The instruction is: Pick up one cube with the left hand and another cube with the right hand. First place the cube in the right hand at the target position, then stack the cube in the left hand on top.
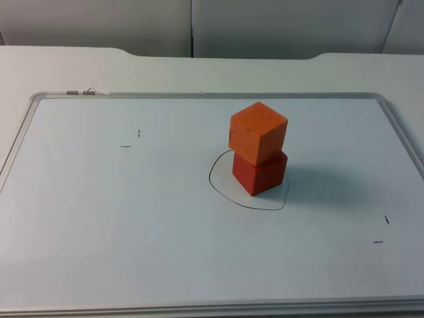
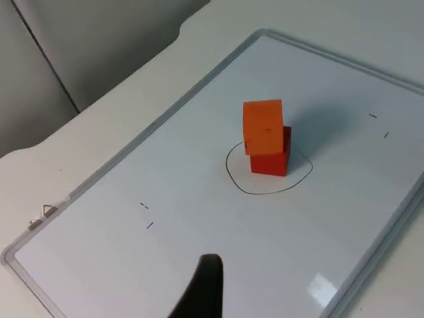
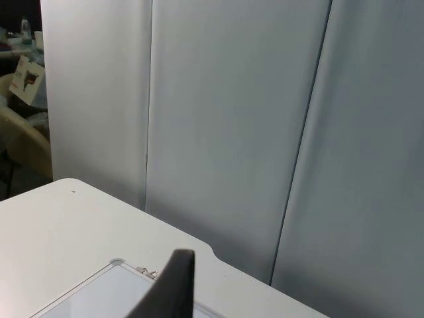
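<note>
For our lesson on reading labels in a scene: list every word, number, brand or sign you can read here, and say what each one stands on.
No readable text anywhere.
Whiteboard: a hand-drawn pen outline around the stack and a few short pen ticks; these are marks, not letters.
Orange cube on the red cube: tiny dark specks, no writing.
A card in the background, seen from the right wrist: dark print too small to read.

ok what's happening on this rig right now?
Stack looks done. The orange cube sits on the red cube, turned a bit and overhanging, inside the drawn ring on the whiteboard. Nothing is being held: the left fingertip hangs over the board well away from the stack, and the right fingertip faces the partition at the table's far edge.
</note>
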